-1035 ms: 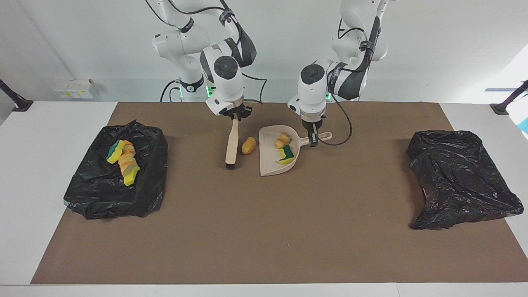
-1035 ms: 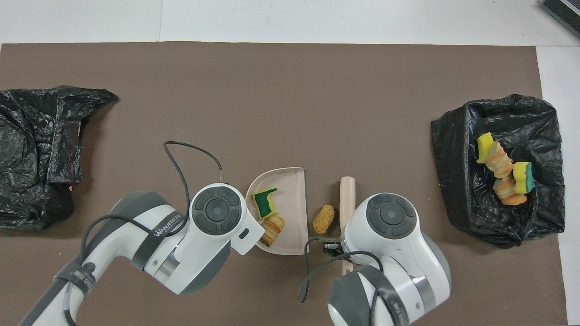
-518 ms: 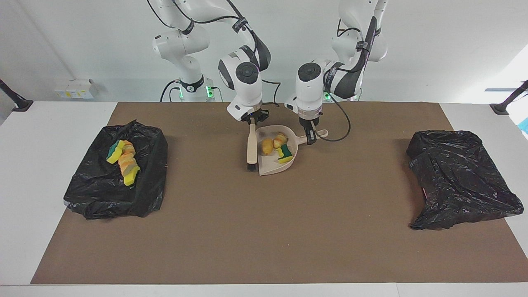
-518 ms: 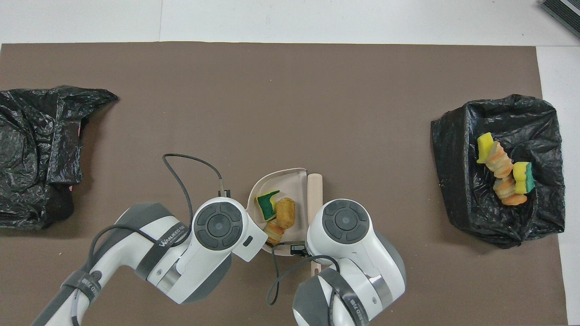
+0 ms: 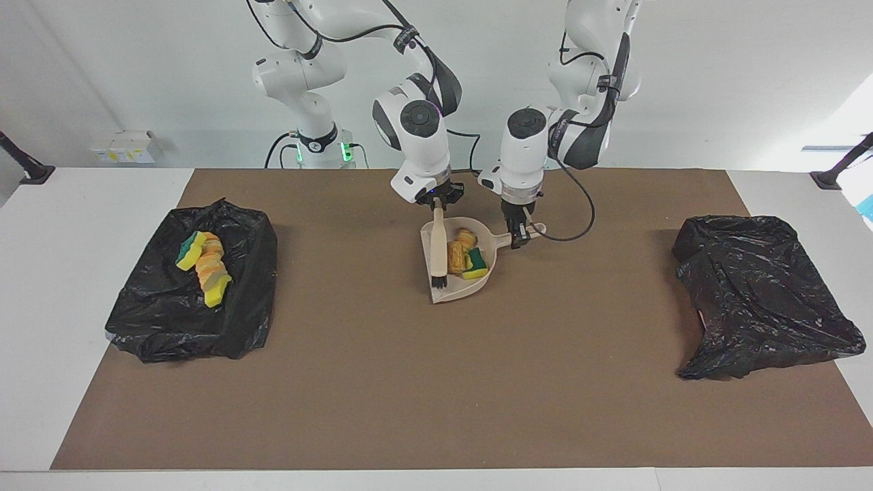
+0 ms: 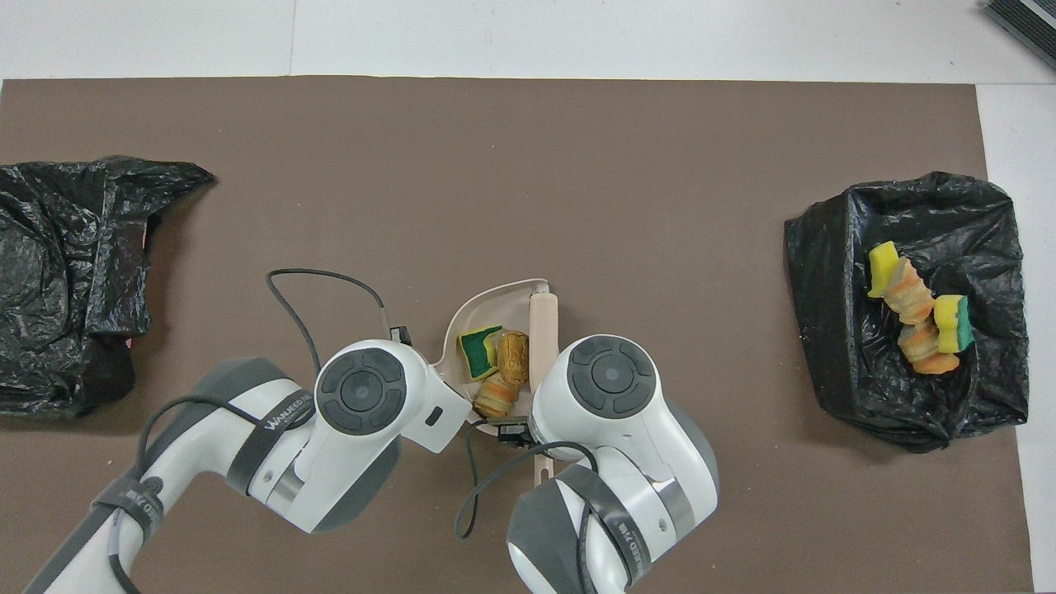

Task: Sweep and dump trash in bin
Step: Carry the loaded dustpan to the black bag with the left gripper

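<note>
A beige dustpan (image 5: pixel 470 286) (image 6: pixel 462 318) lies on the brown mat in front of the robots. Three pieces of trash sit in it: an orange-striped chunk (image 5: pixel 466 238) (image 6: pixel 495 398), a beige chunk (image 5: pixel 455 258) (image 6: pixel 513 355) and a green-and-yellow sponge (image 5: pixel 477 263) (image 6: pixel 478 350). My left gripper (image 5: pixel 520 235) is shut on the dustpan's handle (image 5: pixel 535 227). My right gripper (image 5: pixel 438 204) is shut on a wooden brush (image 5: pixel 438 245) (image 6: pixel 543 330), whose dark bristles (image 5: pixel 438 280) rest at the pan's open mouth. The black-bagged bin (image 5: pixel 157 320) (image 6: pixel 833 346) holds several more pieces (image 5: pixel 204 267) (image 6: pixel 914 318).
The bin stands at the right arm's end of the table. A second crumpled black bag (image 5: pixel 757 293) (image 6: pixel 66 264) lies at the left arm's end. A black cable (image 5: pixel 580 211) loops from the left wrist beside the dustpan.
My right gripper swept the brush toward the dustpan and pushed the beige chunk off the mat into it. The brush now lies across the pan's mouth. The pan has turned slightly.
</note>
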